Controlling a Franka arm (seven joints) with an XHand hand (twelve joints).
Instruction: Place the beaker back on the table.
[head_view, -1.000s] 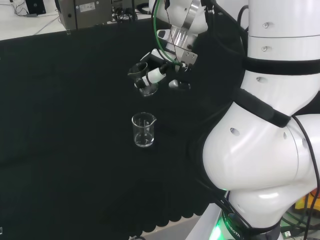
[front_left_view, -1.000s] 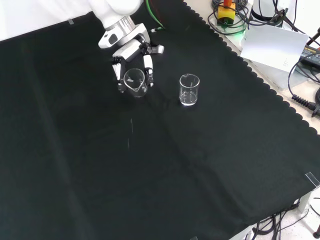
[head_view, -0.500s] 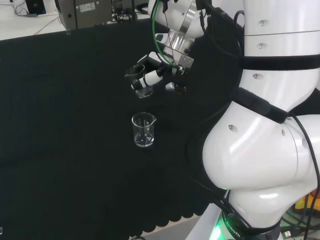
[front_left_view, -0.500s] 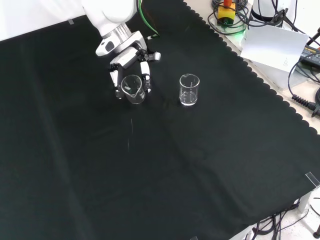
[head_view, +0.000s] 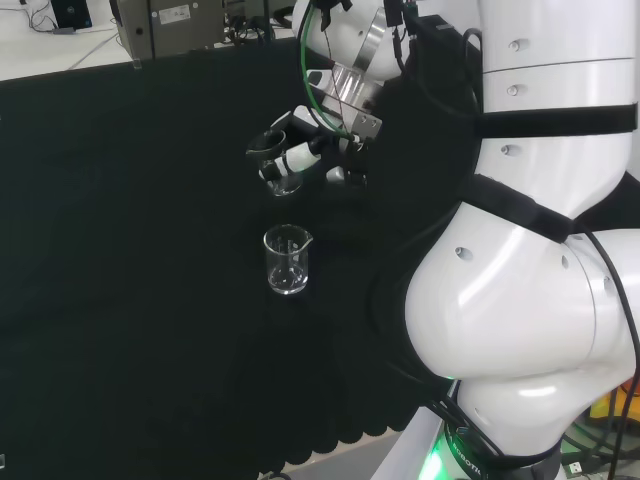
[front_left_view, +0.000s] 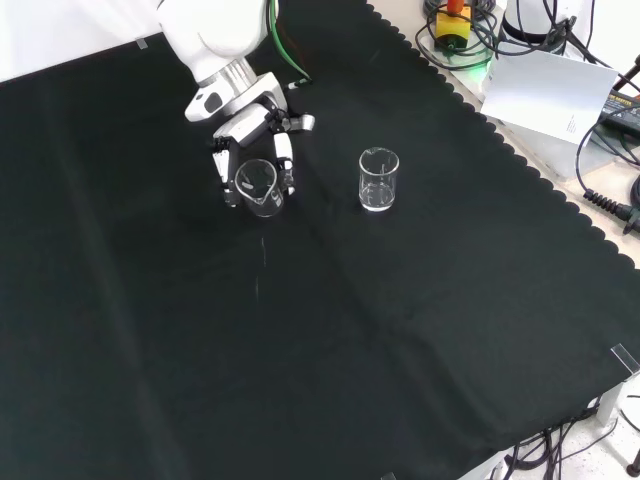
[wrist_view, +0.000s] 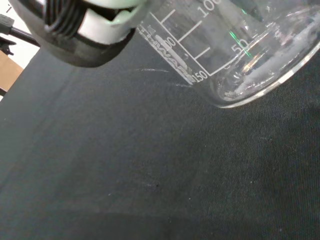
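Beaker (wrist_view: 235, 55) markings beside hand (wrist_view: 85, 30), wrist view.

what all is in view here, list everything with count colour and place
held beaker: one, clear glass, in the hand's curled fingers, left of the other beaker in the front view
free beaker: one, clear glass, upright on the cloth, apart from the hand
cloth: one, black, covering the bench
cables: several, black, beyond the cloth's right edge in the front view
arm links: white, at the head view's right
hand: one, black and white, curled round the held beaker
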